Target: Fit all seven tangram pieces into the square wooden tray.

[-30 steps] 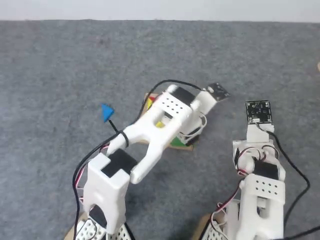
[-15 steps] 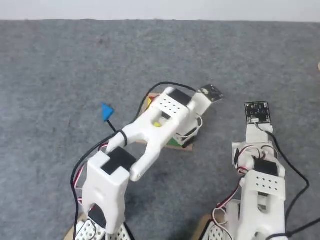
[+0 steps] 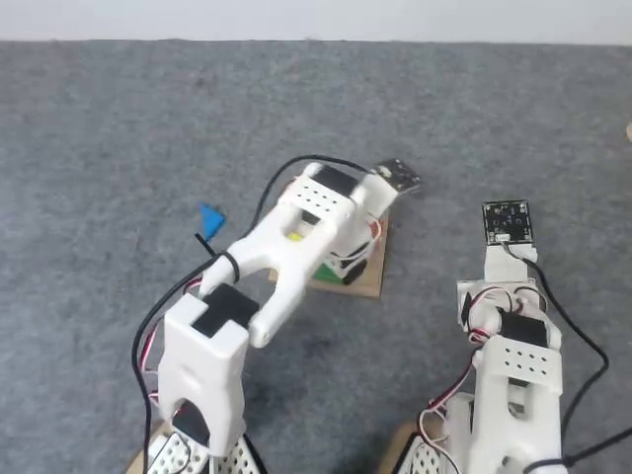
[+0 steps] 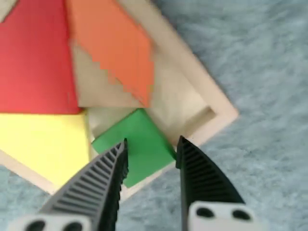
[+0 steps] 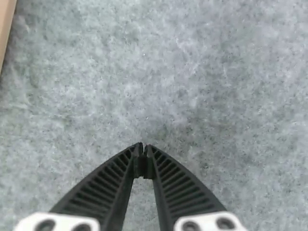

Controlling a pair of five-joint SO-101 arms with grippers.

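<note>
The square wooden tray (image 4: 211,103) holds a red piece (image 4: 33,57), an orange piece (image 4: 118,53), a yellow piece (image 4: 43,144) and a green piece (image 4: 139,154) lying tilted at one corner. My left gripper (image 4: 151,143) is down at that green piece, part open, one finger over its top and the other at its right corner, with nothing held. In the high view the left arm (image 3: 296,247) covers most of the tray (image 3: 373,265). A blue triangle (image 3: 210,220) lies on the carpet left of the tray. My right gripper (image 5: 143,147) is shut and empty over bare carpet.
Grey carpet covers the table. The right arm (image 3: 509,336) stands at the lower right, apart from the tray. A strip of the tray's edge (image 5: 5,29) shows in the right wrist view. A black cable (image 3: 212,259) runs along the left arm.
The left arm has swung left and slightly farther back over the tray, uncovering the tray's right corner. The right arm has kept still.
</note>
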